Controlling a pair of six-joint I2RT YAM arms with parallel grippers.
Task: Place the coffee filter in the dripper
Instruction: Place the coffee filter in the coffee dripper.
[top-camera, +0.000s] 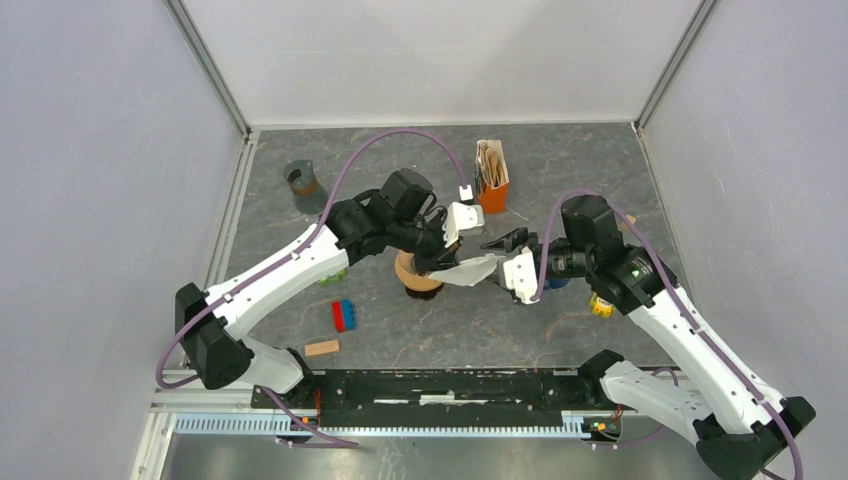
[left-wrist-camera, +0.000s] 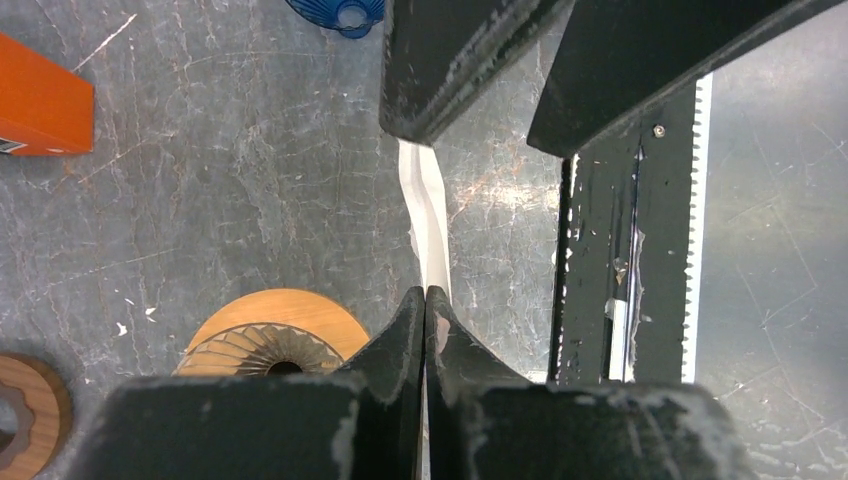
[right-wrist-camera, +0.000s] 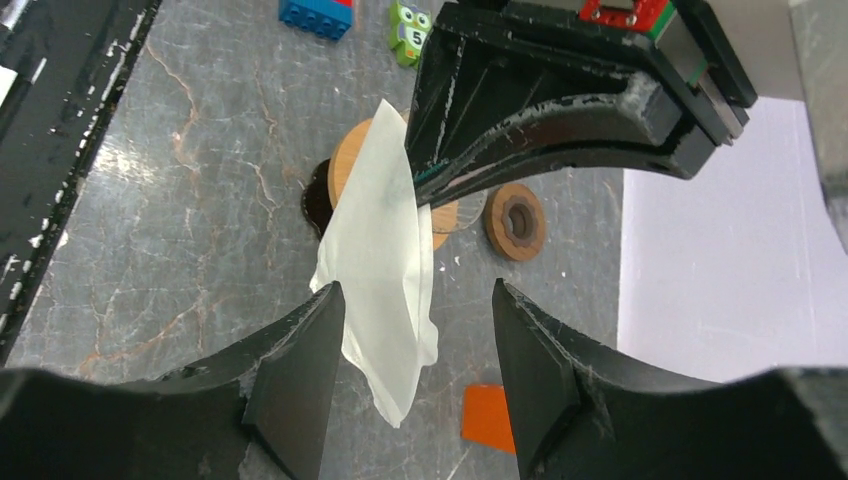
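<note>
Left jaws are pinched tight on the coffee filter (right-wrist-camera: 385, 250), which hangs flat just beside the dripper (left-wrist-camera: 272, 335). Right jaws are spread either side of it. Probably best they close on it, then the filter goes point-down over the dripper's middle.

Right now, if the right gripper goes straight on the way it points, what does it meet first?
Most likely the coffee filter, hanging just ahead of the open right gripper and pinched by the shut left gripper. Beyond it stand the left fingers; depth is unclear.
</note>
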